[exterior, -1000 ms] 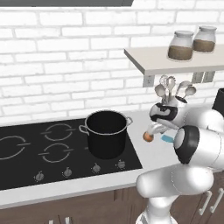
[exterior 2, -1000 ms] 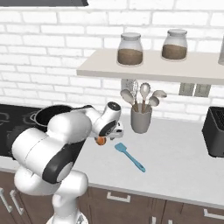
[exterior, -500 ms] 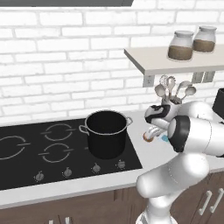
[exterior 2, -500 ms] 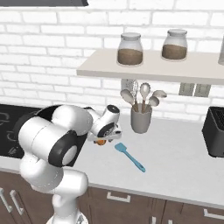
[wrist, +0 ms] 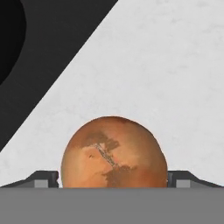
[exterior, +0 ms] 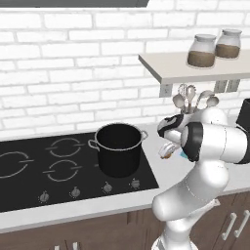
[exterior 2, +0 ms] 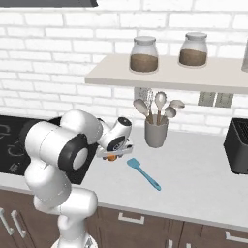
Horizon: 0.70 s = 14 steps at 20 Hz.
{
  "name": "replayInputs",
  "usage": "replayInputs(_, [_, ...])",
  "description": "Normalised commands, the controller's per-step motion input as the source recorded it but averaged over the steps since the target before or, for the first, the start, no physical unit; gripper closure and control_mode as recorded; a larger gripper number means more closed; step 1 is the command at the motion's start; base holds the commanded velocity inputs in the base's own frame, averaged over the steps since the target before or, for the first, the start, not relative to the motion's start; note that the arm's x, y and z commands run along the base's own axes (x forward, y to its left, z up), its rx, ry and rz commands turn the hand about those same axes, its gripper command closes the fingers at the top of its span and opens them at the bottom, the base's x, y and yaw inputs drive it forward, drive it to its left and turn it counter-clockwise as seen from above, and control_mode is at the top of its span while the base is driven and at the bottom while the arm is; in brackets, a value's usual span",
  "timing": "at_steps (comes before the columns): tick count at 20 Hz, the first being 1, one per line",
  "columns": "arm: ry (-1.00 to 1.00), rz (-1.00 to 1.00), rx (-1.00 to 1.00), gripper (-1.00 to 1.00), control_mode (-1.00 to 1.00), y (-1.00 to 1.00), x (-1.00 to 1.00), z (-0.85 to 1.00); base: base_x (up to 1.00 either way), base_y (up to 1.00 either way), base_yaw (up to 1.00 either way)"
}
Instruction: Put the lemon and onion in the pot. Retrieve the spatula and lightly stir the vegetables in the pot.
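The pale speckled counter [exterior 2: 203, 169] carries a black glass cooktop [exterior: 29, 180] at its 9 o'clock end, and on the cooktop's right side stands the deep round black pot with a silvery rim [exterior: 119, 149]. Just right of the pot, above bare counter, the white arm's two-finger gripper [exterior: 167, 150] is around a round orange-brown onion [wrist: 114, 153] — the hand view has the onion between both dark fingertips [wrist: 43, 178], with the cooktop's edge running diagonally toward 1 o'clock. The right base view shows what the left one hides behind the arm: the slim light-blue spatula [exterior 2: 144, 173] lying flat on the counter at about 4 o'clock from the gripper, apart from it. Behind it, at 12 o'clock, a grey utensil cup of silver spoons and a whisk [exterior 2: 156, 128] stands under a wall shelf [exterior 2: 164, 77] with two glass jars [exterior 2: 144, 54] — the cup well clear of the gripper.
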Motion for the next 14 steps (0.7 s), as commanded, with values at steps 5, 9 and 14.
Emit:
replayInputs(5, [-0.02, 0.03, 0.0, 1.0, -1.0, 0.12, -0.01, -0.12, 0.0, 0.0, 0.0])
replayInputs(9, [-0.26, 0.0, 0.0, 1.0, -1.0, -0.04, -0.53, 0.63, 0.0, 0.0, 0.0])
replayInputs(14, [-0.16, -0.07, 0.0, 1.0, -1.0, -0.13, -0.78, 1.0, 0.0, 0.0, 0.0])
